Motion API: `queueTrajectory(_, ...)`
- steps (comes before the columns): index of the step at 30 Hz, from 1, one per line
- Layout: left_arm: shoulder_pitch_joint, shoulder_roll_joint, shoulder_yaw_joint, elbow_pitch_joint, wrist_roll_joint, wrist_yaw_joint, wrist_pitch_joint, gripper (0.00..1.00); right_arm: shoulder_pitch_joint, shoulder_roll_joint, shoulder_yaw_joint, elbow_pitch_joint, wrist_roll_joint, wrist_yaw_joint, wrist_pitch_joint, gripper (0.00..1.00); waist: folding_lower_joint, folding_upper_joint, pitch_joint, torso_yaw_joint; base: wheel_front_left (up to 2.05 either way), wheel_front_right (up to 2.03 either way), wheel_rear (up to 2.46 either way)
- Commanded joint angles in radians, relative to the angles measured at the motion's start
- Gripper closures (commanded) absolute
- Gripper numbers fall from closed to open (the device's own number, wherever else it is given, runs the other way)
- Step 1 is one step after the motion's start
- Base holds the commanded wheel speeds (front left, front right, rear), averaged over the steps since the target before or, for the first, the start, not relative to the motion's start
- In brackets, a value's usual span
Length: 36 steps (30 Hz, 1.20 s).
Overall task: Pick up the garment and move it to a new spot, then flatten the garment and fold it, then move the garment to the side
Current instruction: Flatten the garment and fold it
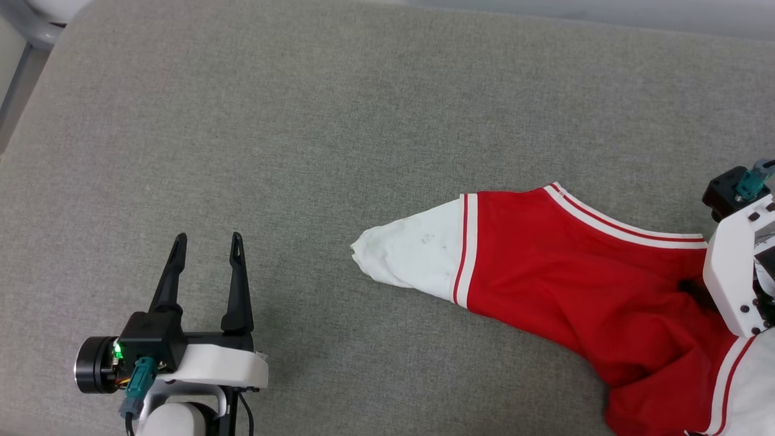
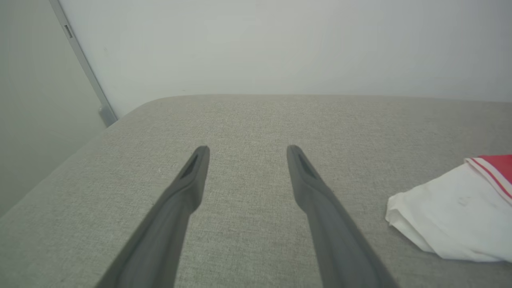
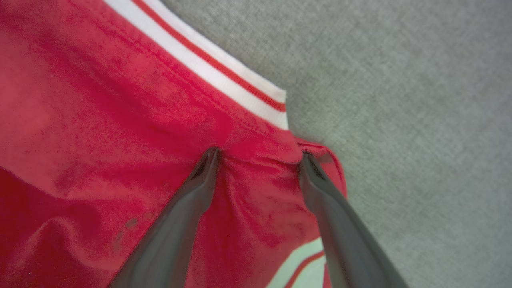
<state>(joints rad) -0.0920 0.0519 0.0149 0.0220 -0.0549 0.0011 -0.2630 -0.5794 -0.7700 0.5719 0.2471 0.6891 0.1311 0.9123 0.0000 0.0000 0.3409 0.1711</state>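
The garment [image 1: 575,284] is a red jersey that lies crumpled on the right of the grey surface. Its white sleeve [image 1: 412,254] reaches left, and a red-white striped collar band [image 1: 611,227] runs along the far edge. In the right wrist view, my right gripper [image 3: 259,154] is open, its fingertips [image 3: 210,158] pressed down onto red cloth [image 3: 100,120] just below the striped band [image 3: 224,76], with a small bunch of fabric between them. Its white wrist housing [image 1: 735,272] covers that spot in the head view. My left gripper [image 1: 207,239] hovers open at lower left, well left of the sleeve [image 2: 456,216].
The grey cushioned surface [image 1: 303,121] stretches wide to the left and back, with a rounded far-left corner [image 2: 132,110]. A pale wall [image 2: 280,48] and a metal strip [image 2: 86,68] stand behind it.
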Motion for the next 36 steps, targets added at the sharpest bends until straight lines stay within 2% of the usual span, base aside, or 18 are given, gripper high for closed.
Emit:
queueTrajectory(1, -0.017, -0.001, 0.001, -0.001, -0.001, 0.003, -0.003, 0.00, 0.019, 0.031, 0.044, 0.034, 0.013, -0.001, -0.013, 0.00, 0.0000, 0.0000, 0.012, 0.005, 0.00, 0.00, 0.00)
queueTrajectory(5, -0.018, -0.002, 0.005, 0.007, -0.003, 0.004, -0.003, 0.00, 0.017, 0.048, 0.081, 0.069, 0.042, -0.001, -0.069, 0.00, 0.0000, 0.0000, 0.011, -0.004, 0.00, 0.00, 0.00)
queueTrajectory(6, -0.017, -0.002, 0.007, 0.009, -0.003, 0.004, -0.003, 0.00, 0.011, 0.050, 0.085, 0.071, 0.044, -0.001, -0.094, 0.64, 0.0000, 0.0000, 0.007, -0.008, 0.00, 0.00, 0.00)
queueTrajectory(7, -0.016, -0.002, 0.010, 0.012, -0.002, 0.004, -0.003, 0.00, 0.005, 0.051, 0.089, 0.072, 0.047, -0.001, -0.120, 1.00, 0.0000, 0.0000, 0.001, -0.013, 0.00, 0.00, 0.00)
queueTrajectory(15, 0.025, -0.002, 0.021, 0.021, 0.007, 0.001, -0.003, 0.00, 0.002, -0.001, 0.053, 0.027, 0.042, -0.001, -0.362, 1.00, 0.0000, 0.0000, -0.077, -0.052, 0.00, 0.00, 0.00)
queueTrajectory(21, 0.065, -0.002, 0.034, 0.017, 0.013, 0.003, -0.003, 0.00, 0.050, -0.048, -0.021, -0.051, 0.028, -0.001, -0.454, 1.00, 0.0000, 0.0000, -0.130, -0.084, 0.00, 0.00, 0.00)
queueTrajectory(25, 0.077, -0.002, 0.035, 0.011, 0.013, 0.005, -0.003, 0.00, 0.088, -0.072, -0.089, -0.114, 0.012, -0.001, -0.458, 1.00, 0.0000, 0.0000, -0.143, -0.093, 0.00, 0.00, 0.00)
queueTrajectory(31, 0.076, -0.002, 0.024, 0.005, 0.003, 0.006, -0.003, 0.00, 0.113, -0.068, -0.175, -0.173, -0.016, -0.001, -0.424, 1.00, 0.0000, 0.0000, -0.138, -0.088, 0.00, 0.00, 0.00)
queueTrajectory(36, 0.053, -0.002, 0.016, -0.001, -0.004, 0.007, -0.003, 0.00, 0.055, -0.060, -0.194, -0.186, -0.044, -0.001, -0.378, 1.00, 0.0000, 0.0000, -0.103, -0.067, 0.00, 0.00, 0.00)
